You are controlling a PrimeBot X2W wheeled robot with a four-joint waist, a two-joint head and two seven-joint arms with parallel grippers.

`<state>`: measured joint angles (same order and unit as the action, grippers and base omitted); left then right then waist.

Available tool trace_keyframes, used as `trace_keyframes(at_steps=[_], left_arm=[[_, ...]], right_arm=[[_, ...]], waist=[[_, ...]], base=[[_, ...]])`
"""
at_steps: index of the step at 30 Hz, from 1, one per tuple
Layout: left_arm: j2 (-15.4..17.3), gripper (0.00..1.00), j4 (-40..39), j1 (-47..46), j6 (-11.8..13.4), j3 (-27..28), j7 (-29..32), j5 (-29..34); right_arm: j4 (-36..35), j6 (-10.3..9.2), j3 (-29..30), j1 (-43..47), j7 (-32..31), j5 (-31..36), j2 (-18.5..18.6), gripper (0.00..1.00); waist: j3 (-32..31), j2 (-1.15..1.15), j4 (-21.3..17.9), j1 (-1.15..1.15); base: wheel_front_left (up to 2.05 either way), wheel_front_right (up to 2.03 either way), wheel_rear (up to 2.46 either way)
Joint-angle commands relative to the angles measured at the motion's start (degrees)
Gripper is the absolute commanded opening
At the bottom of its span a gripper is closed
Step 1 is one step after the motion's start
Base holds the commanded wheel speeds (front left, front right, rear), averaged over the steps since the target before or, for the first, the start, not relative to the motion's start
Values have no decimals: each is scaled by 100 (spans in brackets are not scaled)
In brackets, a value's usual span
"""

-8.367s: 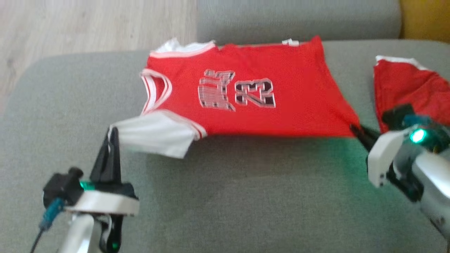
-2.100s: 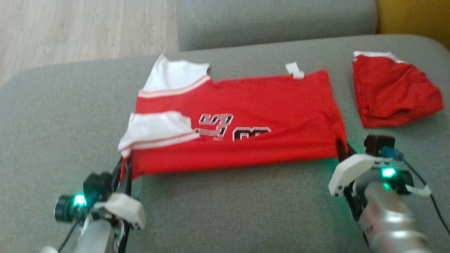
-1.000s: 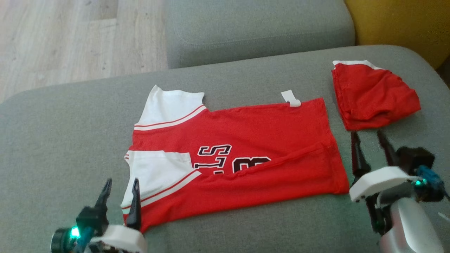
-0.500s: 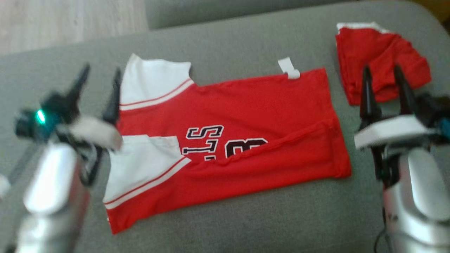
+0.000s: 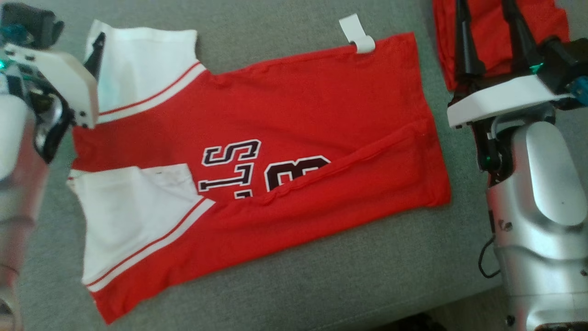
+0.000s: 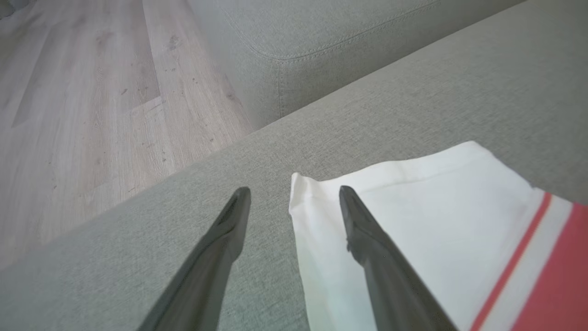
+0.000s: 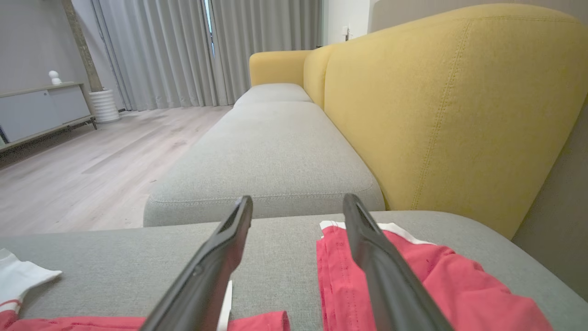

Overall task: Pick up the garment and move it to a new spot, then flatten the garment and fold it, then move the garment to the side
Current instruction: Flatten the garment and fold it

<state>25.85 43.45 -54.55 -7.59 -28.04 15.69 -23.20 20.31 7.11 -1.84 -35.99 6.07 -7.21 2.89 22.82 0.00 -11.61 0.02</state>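
The garment [image 5: 298, 105] is a red jersey with white sleeves and black lettering, lying on the grey cushion [image 5: 321, 276] with its near long edge folded up over the front. My left gripper [image 6: 294, 193] stands open at the corner of the far white sleeve [image 6: 436, 220], one finger over the cloth and one over bare cushion. In the head view its dark finger [image 5: 97, 50] shows by that sleeve. My right gripper [image 5: 489, 18] is open and holds nothing, hovering to the right of the jersey, over a crumpled red cloth [image 5: 489, 53].
A white tag [image 5: 358, 39] sticks out from the jersey's far edge. The crumpled red cloth [image 7: 441, 280] lies at the cushion's far right. A yellow sofa back [image 7: 450, 101] rises on the right, another grey cushion [image 7: 266, 151] lies beyond, and wood floor [image 6: 92, 115] to the left.
The camera has tipped down and closer. Both open grippers have moved away from me: the left from the near sleeve to the far one, the right to above the red cloth. The jersey's near long edge has been folded up over the front.
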Motion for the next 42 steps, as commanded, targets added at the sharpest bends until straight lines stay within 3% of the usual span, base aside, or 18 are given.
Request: trace_keyframes(at_steps=[1, 7, 16, 17, 18, 23, 32, 42], left_arm=[[343, 100, -116, -301, 12, 138, 7, -44], [552, 100, 254, -677, 11, -298, 60, -432], [579, 100, 620, -874, 11, -859, 405, -1125], [557, 82, 631, -862, 10, -925, 518, -1250], [520, 0, 602, -844, 10, -988, 656, -1534], [522, 0, 549, -950, 10, -1046, 178, -1726], [128, 0, 365, -934, 36, -1012, -1568, -1601], [-46, 0, -460, -417, 27, -1327, -1944, -1512]], right_arm=[[-167, 37, -127, -141, 46, -44, -1, 100], [-59, 37, -244, -252, 129, -95, -1, 100], [88, 37, -162, -311, 167, -9, -1, 100], [97, 37, -151, -322, 164, 8, -1, 100], [103, 37, -124, -349, 149, 42, -1, 100], [124, 37, -25, -411, 83, 175, 23, 100], [396, 37, -220, -480, -379, 23, 465, 100], [1373, 37, -529, -524, -1086, -470, 1127, 100]], waist=[[184, 0, -151, -2], [375, 0, -269, -2], [471, 0, -317, -2], [474, 0, -314, -2], [473, 0, -299, -2], [404, 0, -154, -2], [-68, 0, 490, -2], [-388, 0, 1215, -2]], base=[[0, 0, 0], [0, 0, 0], [0, 0, 0], [0, 0, 0], [0, 0, 0], [0, 0, 0], [0, 0, 0], [0, 0, 0]])
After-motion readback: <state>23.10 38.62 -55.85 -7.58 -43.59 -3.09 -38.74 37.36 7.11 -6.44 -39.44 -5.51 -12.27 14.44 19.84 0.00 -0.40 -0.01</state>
